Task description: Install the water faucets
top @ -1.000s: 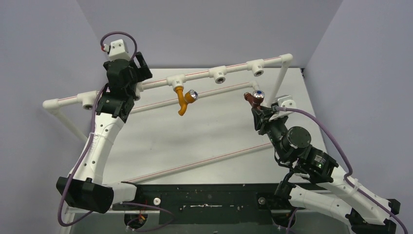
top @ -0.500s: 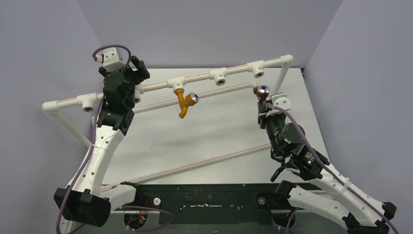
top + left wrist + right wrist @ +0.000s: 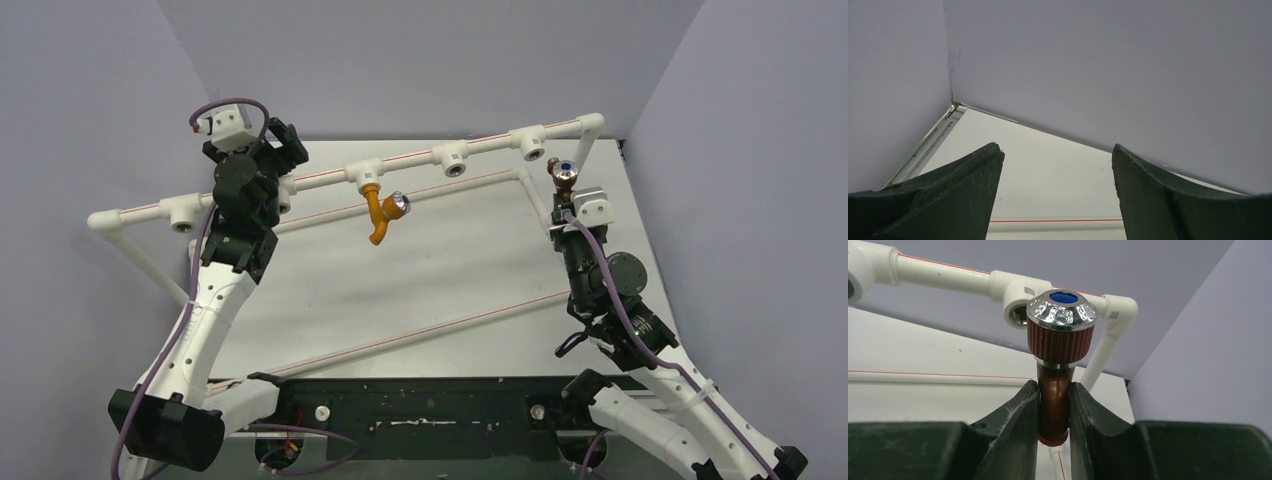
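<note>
The orange-yellow faucet [image 3: 378,215] hangs from a T socket [image 3: 365,172] on the white pipe rail [image 3: 490,138], spout down, silver knob to the right. My right gripper [image 3: 565,203] [image 3: 1054,386] is shut on the stem of the dark red-brown faucet [image 3: 565,178] [image 3: 1054,405] and holds it upright. Its blue-capped silver knob [image 3: 1062,310] stands just in front of an empty socket [image 3: 1015,302] near the rail's right elbow [image 3: 1120,307]. My left gripper [image 3: 283,148] [image 3: 1057,148] is open and empty, raised beside the rail's left part.
Further empty sockets sit on the rail [image 3: 453,158] [image 3: 182,212]. Red-striped white pipes [image 3: 420,330] lie across the table. Grey walls close in at the back and both sides. A black base bar [image 3: 430,405] runs along the near edge.
My right gripper has carried the red-brown faucet right and toward the rail's right end, turning it upright. The left arm shifted slightly left and then held still.
</note>
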Available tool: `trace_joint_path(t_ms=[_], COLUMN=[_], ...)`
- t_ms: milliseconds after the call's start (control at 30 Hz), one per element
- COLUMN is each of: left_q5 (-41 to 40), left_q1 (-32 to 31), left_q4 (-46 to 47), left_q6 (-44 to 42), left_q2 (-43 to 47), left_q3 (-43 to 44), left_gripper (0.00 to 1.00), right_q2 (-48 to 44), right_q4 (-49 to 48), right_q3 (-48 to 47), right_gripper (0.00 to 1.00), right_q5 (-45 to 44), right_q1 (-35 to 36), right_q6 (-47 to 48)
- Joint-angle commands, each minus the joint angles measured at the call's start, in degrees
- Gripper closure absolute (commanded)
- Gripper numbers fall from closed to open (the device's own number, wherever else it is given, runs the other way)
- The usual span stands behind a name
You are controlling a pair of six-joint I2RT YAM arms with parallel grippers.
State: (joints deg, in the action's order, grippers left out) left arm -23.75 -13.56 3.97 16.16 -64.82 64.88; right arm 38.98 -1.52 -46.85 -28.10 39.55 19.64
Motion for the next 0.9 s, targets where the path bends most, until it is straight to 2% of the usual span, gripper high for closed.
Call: trace_joint_path(t_ms=[0,367,600,867], left_q5=[-3.04,-3.67,-3.89,-4.06], left_q1=[-2.84,-3.75,-3.84,-3.38], left_q4=[-14.09,-13.38,-13.29,-13.48], left_q6=[-1.52,-1.32,-1.22,-0.32], left_q2=[-1.11,-0.62,-0.97,-1.99], left_q3=[-4.99,-5.70,-5.90,-5.71], left_gripper=[0.23,0.23,0.23,0.22], right_q2=[-0.65,0.91,0.70,-2.79], right_q4=[-7.86,-14.98,-15.29,-12.46], right_q3=[0.90,3.75,4.27,6.20], right_gripper=[1.00,1.00,1.00,1.00], right_q5=[11.09,34.09,37.46,34.13], right_q1=[-5.56,-22.33,-23.31,-23.46], right_q6=[-2.04,-18.05,-22.12,-24.07])
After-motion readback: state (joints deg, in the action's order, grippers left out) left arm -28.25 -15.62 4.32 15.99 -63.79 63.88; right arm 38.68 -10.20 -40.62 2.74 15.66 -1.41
